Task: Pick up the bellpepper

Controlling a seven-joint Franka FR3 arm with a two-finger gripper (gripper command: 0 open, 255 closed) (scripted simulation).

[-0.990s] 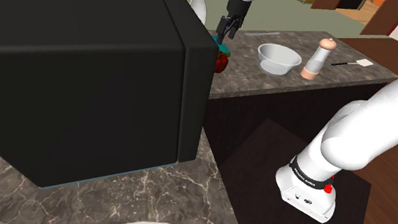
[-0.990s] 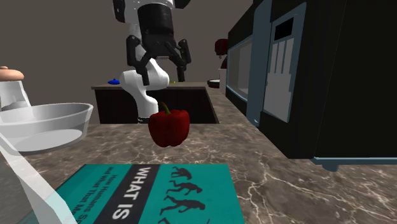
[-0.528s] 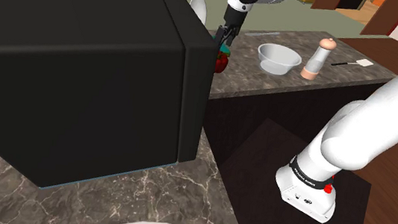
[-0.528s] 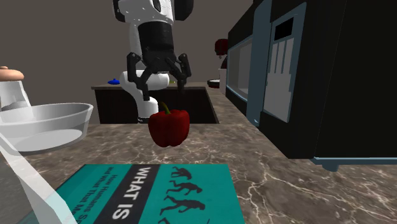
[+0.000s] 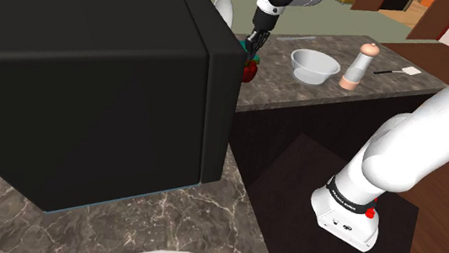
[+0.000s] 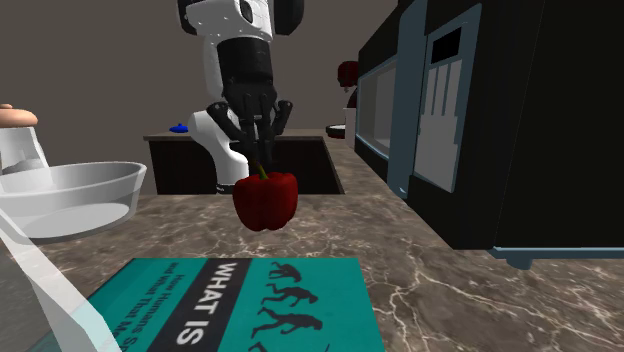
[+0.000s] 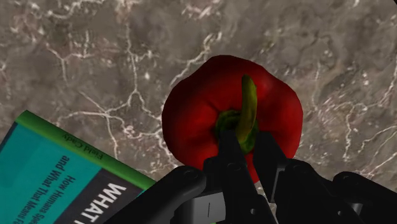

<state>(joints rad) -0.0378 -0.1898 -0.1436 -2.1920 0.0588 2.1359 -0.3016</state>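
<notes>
Marbled counter (image 7: 95, 57) bears red bellpepper (image 7: 191, 114); hand (image 7: 247, 145) pinches its stem.

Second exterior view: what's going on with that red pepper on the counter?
The Franka arm's black gripper is down on the red bell pepper, which sits on the marble counter beside a teal book. In the wrist view its fingers clasp the pepper's green stem. The pepper is not yet lifted.
</notes>
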